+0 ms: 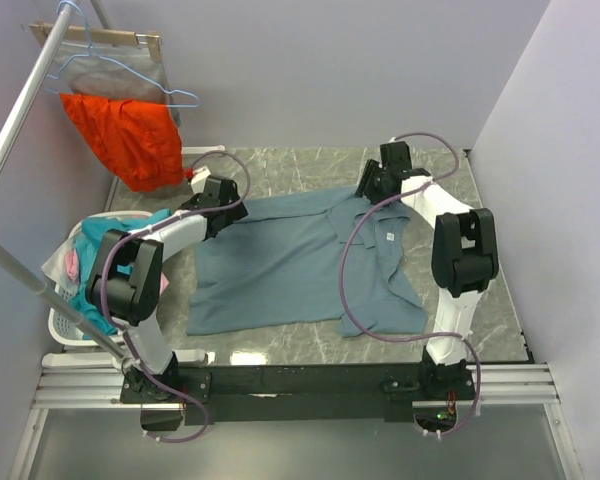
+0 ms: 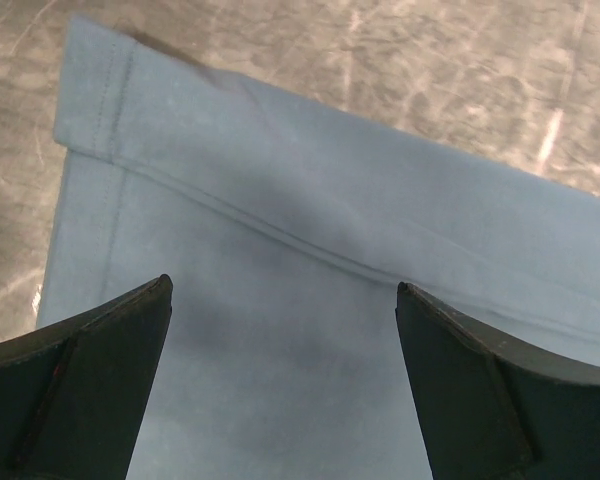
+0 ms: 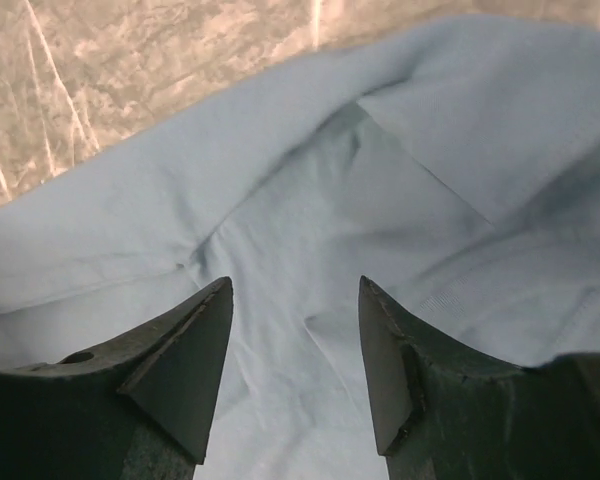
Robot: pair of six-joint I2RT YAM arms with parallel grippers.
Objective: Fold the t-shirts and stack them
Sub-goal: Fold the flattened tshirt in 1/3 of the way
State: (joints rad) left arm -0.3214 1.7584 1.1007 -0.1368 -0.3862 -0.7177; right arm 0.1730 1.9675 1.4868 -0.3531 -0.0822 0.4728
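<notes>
One slate-blue t-shirt (image 1: 280, 270), one orange garment (image 1: 130, 135), one laundry basket (image 1: 62, 328).

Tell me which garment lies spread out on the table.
The slate-blue t-shirt, spread across the marble tabletop. The orange garment hangs by the rail, and the other clothes sit bunched in the white basket.

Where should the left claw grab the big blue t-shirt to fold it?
Probably the stitched hem corner of the t-shirt, coming straight down from above. The cloth lies flat on the table, so no side stands up to reach, and that corner is a free edge the fingers could pinch and lift. The left claw hovers open near it.
</notes>
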